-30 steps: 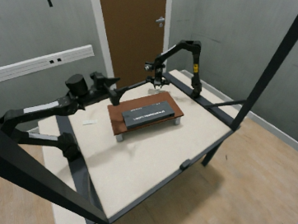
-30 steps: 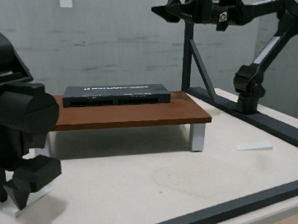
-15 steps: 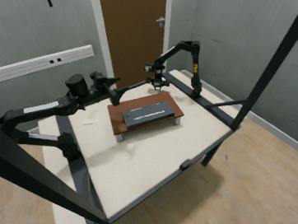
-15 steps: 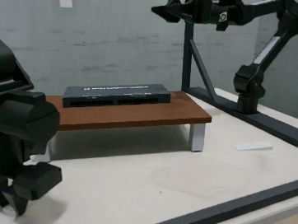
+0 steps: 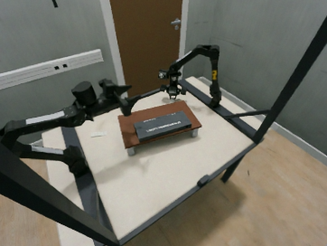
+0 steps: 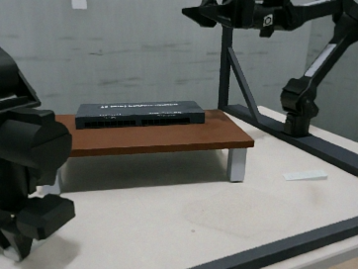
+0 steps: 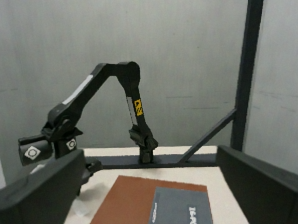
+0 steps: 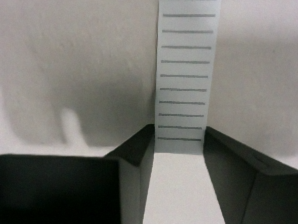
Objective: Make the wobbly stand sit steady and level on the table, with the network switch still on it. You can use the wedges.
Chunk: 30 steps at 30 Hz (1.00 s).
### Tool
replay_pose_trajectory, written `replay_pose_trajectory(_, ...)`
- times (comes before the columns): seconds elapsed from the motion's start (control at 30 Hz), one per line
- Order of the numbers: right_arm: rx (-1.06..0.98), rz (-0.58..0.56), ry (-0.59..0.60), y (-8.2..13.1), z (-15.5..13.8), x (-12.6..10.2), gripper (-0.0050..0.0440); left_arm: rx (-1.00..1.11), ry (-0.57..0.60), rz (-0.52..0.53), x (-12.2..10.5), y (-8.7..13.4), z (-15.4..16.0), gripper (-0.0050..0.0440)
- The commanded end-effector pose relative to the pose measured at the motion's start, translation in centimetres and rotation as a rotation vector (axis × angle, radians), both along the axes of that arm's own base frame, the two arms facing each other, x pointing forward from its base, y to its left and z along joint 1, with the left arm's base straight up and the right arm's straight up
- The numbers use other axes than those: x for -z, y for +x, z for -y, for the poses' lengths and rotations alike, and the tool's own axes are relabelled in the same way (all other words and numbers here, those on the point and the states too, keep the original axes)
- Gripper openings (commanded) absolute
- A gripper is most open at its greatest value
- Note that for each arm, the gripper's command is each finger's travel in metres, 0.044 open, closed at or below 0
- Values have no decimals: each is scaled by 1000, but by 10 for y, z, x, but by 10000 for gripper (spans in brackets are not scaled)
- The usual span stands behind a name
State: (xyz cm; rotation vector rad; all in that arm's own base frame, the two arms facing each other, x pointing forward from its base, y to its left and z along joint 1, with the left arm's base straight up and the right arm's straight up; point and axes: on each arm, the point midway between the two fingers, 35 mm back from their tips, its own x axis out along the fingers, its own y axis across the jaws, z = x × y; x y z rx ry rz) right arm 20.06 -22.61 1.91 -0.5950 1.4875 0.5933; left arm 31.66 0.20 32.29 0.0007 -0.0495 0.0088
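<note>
The stand, a reddish-brown board on pale legs, is on the desk, around the middle of the top frame and left of centre in the exterior one. The network switch lies flat on the board, its row of ports facing the exterior camera. Whether every foot bears on the desk, I cannot tell.

The right gripper is low over the desk beyond the board in the top frame, and at the lower left of the exterior frame. Its jaws are closed on a pale wedge marked with dark cross lines, which runs from between the fingertips to the upper edge of the right wrist frame. The wedge is apart from the stand.

The left gripper is raised, left of centre in the top frame and at the upper edge of the exterior one; its jaws are spread wide with nothing between them. A second wedge lies on the desk, left of the stand in the top frame and at the right of the exterior frame.

right claw lower, closer to tabletop
</note>
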Motion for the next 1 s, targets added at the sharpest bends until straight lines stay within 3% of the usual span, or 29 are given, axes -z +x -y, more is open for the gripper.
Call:
replay_pose_trajectory(0.0, 1, 45, -39, 7, 7, -21, -4, 0, 5, 46, -19, -4, 0, 400)
replay_pose_trajectory(0.17, 3, 46, -39, 7, 7, -26, -5, 0, 5, 46, -19, -4, 0, 400)
replay_pose_trajectory(0.37, 6, 47, -40, 6, 7, -36, -50, 0, 5, 46, -19, -4, 0, 400)
replay_pose_trajectory(0.97, 14, 48, -40, 5, 6, -63, -50, 0, 5, 46, -19, -4, 0, 400)
